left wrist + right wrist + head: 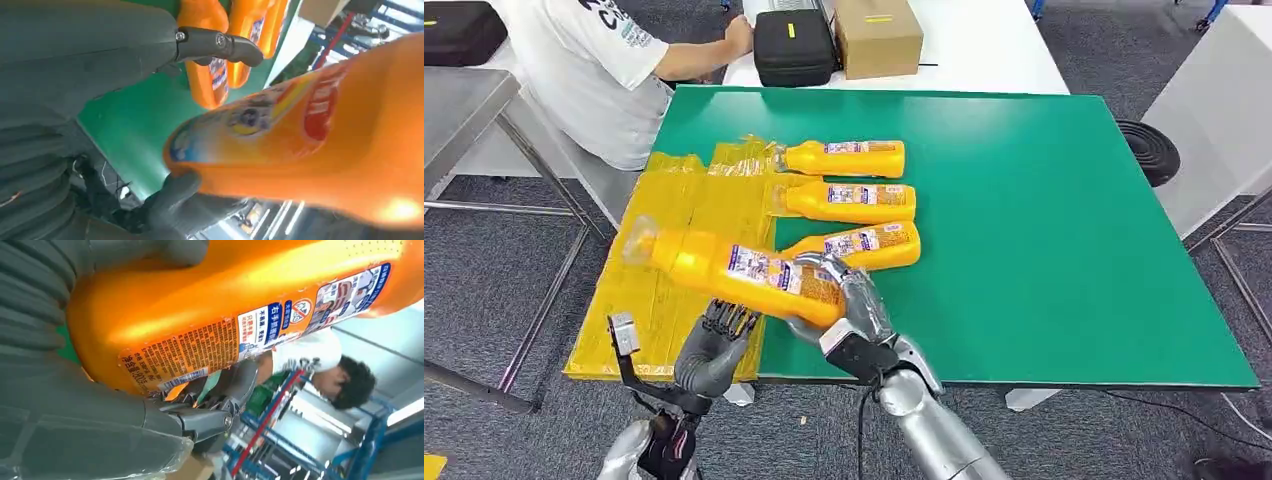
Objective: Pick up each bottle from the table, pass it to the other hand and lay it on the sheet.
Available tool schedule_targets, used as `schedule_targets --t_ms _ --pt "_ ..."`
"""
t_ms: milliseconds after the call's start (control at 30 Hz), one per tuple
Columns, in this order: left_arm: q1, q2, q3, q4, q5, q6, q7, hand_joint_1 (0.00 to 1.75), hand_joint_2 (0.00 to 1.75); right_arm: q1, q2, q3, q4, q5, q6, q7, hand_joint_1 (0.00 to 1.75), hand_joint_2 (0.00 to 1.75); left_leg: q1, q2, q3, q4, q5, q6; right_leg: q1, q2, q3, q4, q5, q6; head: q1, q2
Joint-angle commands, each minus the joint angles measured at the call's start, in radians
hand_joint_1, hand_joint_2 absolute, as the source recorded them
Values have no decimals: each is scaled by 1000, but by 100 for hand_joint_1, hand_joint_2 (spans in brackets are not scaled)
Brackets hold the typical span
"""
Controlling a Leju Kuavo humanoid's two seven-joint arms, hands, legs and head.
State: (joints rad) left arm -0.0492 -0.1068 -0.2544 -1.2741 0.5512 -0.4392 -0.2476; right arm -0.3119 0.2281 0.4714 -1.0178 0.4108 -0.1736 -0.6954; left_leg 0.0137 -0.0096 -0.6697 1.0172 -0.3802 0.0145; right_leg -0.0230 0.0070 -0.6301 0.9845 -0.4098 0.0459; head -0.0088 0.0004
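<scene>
Above the near edge of the green worktop [1064,250], an orange bottle [734,270] is gripped at its base end by the right hand [849,300], its neck slanted out over the yellow sheet [674,260]. The left hand [714,345] is spread beneath the bottle's middle, fingers apart; whether they touch it cannot be told. Three more bottles [849,200] lie side by side, their necks at the sheet's edge.

A drop is judged the main risk: if the right hand were loosened before the left has closed, the smooth body could slip onto the sheet or off the worktop.

On the label [260,325], Chinese print in blue boxes and a red prohibition sign are seen; no brand can be read.
</scene>
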Motion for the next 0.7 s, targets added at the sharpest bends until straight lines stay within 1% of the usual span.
schedule_targets --t_ms 33,67,100,133,167,200,233,267,300,333,367,400,433,467,500,533,567,600,667,700 --pt "-75 -23 62 85 8 111 -17 0 175 -25 0 70 103 -14 2 -3 175 175 0 1 7 -1 -3 0 1 -1 8 -1 -3 -2 0 0" --pt "-82 -23 66 87 11 120 -17 0 175 -23 1 68 100 -14 8 -3 175 175 0 0 5 -1 -2 0 1 -1 5 -1 -2 -2 0 0" --pt "-91 -25 72 91 14 135 -19 0 175 -18 -1 66 94 -15 14 -3 175 175 0 0 8 -1 -3 0 1 -1 8 -2 -3 -2 0 0" --pt "-97 -25 75 93 11 147 -23 0 175 -16 -2 64 94 -12 15 -3 175 175 0 0 4 -1 -2 0 1 -1 5 -1 -2 -2 0 0" --pt "-101 -24 76 97 11 149 -23 0 175 -14 -1 62 93 -10 16 -3 175 175 0 -1 6 -1 -2 0 1 -2 7 -1 -3 -2 0 0" --pt "-101 -24 76 97 11 149 -23 0 175 -14 -1 62 93 -10 16 -3 175 175 0 -1 4 -1 -1 0 1 -2 5 -1 -2 -2 0 0" --pt "-101 -24 76 97 11 149 -23 0 175 -14 -1 62 93 -10 16 -3 175 175 0 -1 6 -1 -2 0 1 -2 7 -1 -3 -2 0 0" --pt "-101 -24 76 97 11 149 -23 0 175 -14 -1 62 93 -10 16 -3 175 175 0 0 3 -1 -1 0 0 -1 4 -1 -1 -2 0 0" --pt "-101 -24 76 97 11 149 -23 0 175 -14 -1 62 93 -10 16 -3 175 175 0 0 6 -1 -2 0 1 -1 7 -1 -2 -2 0 0" --pt "-100 -28 82 99 21 154 -28 0 175 -13 -1 60 93 -12 22 -3 175 175 0 0 4 -1 -1 0 0 -1 5 -1 -1 -2 0 0" --pt "-101 -28 85 99 25 155 -31 0 175 -12 -2 59 93 -11 22 -3 175 175 0 0 6 -1 -2 0 1 -1 7 -1 -2 -2 0 0" --pt "-105 -31 93 101 41 154 -34 0 175 -9 -3 58 92 -9 21 -3 175 175 0 0 4 -1 -1 0 0 -1 4 -1 -1 -2 0 0" --pt "-106 -31 97 101 49 152 -36 0 175 -7 -4 57 92 -9 22 -3 175 175 0 0 6 -1 -2 0 1 -2 7 -1 -2 -2 0 0" --pt "-108 -30 103 100 60 151 -41 0 175 -4 -6 55 93 -9 19 -3 175 175 0 -1 4 -1 -1 0 0 -2 4 -1 -2 -2 0 0" --pt "-106 -29 111 97 88 135 -42 0 175 0 -10 52 90 -11 17 -3 175 175 0 -1 6 -1 -2 0 1 -2 7 -1 -3 -3 0 0" --pt "-106 -29 111 97 88 135 -42 0 175 0 -10 52 90 -11 17 -3 175 175 0 -1 3 -1 -1 0 1 -2 3 -1 -1 -2 0 0" --pt "-106 -29 111 97 88 135 -42 0 175 0 -10 52 90 -11 17 -3 175 175 0 -1 6 -1 -2 0 1 -2 7 -2 -2 -2 0 0" --pt "-105 -25 112 95 91 132 -41 0 175 1 -13 52 88 -12 18 -3 175 175 0 0 4 -1 -1 0 1 -2 4 -1 -1 -2 0 0" --pt "-105 -25 112 95 91 132 -41 0 175 1 -13 52 88 -12 18 -3 175 175 1 0 9 -1 -4 0 1 -2 9 -2 -4 -3 0 0" --pt "-105 -25 112 95 91 132 -41 0 175 1 -13 52 88 -12 18 -3 175 175 0 -1 6 -1 -2 0 1 -2 6 -1 -2 -2 0 0"
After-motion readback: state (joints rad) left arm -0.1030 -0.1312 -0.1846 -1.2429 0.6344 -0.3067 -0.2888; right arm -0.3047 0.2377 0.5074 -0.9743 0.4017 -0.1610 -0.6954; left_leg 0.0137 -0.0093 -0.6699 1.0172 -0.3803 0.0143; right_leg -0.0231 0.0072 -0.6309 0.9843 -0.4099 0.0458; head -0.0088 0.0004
